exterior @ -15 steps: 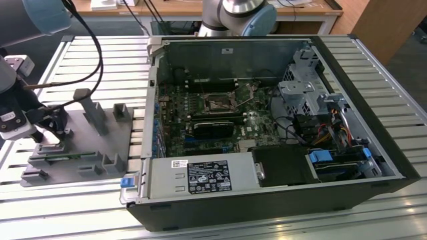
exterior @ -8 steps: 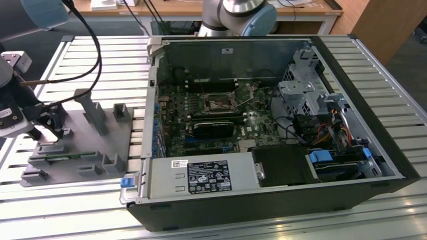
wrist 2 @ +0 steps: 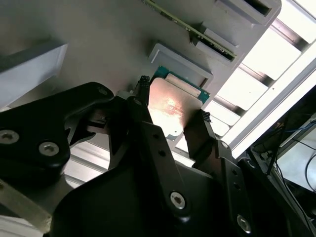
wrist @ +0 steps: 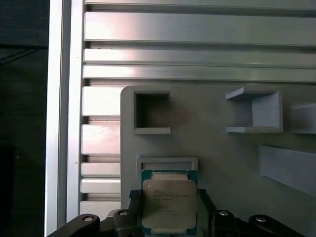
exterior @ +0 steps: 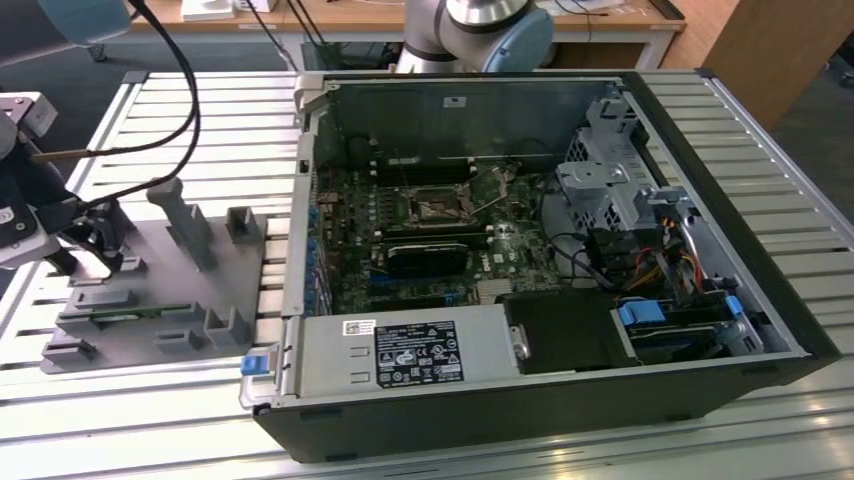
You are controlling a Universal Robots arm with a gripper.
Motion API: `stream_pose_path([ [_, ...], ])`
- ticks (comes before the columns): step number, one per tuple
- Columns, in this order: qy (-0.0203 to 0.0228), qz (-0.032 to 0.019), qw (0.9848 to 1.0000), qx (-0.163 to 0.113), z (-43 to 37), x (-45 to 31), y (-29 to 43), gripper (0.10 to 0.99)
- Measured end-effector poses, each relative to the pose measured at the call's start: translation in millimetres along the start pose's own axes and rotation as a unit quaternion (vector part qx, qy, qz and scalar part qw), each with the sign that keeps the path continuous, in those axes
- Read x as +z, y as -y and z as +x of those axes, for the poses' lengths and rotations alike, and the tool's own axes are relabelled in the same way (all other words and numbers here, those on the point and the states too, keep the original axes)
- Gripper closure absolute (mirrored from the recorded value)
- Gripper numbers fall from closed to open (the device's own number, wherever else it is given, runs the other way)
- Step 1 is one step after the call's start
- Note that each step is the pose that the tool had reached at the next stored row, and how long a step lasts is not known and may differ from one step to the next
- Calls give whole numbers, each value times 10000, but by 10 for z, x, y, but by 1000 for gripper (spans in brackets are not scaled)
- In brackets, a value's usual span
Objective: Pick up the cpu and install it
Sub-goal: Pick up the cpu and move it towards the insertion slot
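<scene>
While the slatted metal table (exterior: 134, 420) is carrying the whole set-up, an open computer case (exterior: 747, 300) is lying on its side across the middle and the exterior view's right. Its labelled power supply box (exterior: 400, 355) is sitting at the near edge.

To the exterior view's left of the case, a grey tray (exterior: 147, 285) is resting flat on the slats, with blocks and posts standing up from it. A narrow green circuit strip (exterior: 120, 317) is lying in holders along the tray's near part. A little farther back, at the tray's left end, the gripper (exterior: 83, 245) is hanging low over the tray.

In the first wrist view, the cpu (wrist: 169, 202) is hanging flat with its silvery top up just above a shallow holder on the tray. One of its edges is clear of a raised grey lip (wrist: 167, 162). The jaws are pinching the cpu, and the two black fingers (wrist: 134, 210) are pressing on its two opposite side edges. The second wrist view is showing the same grip on the chip from a slant.

Farther back inside the case, the motherboard (exterior: 400, 245) is lying flat. The black square socket frame (exterior: 435, 207) is sitting near its middle, well apart from the cpu. Farthest of all, the arm's grey base column (exterior: 474, 30) is standing behind the case, in front of a wooden desk (exterior: 387, 15).
</scene>
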State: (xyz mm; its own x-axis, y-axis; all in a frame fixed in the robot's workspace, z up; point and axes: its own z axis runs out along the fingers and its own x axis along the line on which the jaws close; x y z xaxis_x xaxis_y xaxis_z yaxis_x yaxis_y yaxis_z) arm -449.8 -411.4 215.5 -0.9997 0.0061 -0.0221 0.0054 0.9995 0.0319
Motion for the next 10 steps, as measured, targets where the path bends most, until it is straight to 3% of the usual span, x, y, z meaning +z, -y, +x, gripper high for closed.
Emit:
stream_pose_path([
  [10,0,-30,10000,1,-2,-95,-3,553],
])
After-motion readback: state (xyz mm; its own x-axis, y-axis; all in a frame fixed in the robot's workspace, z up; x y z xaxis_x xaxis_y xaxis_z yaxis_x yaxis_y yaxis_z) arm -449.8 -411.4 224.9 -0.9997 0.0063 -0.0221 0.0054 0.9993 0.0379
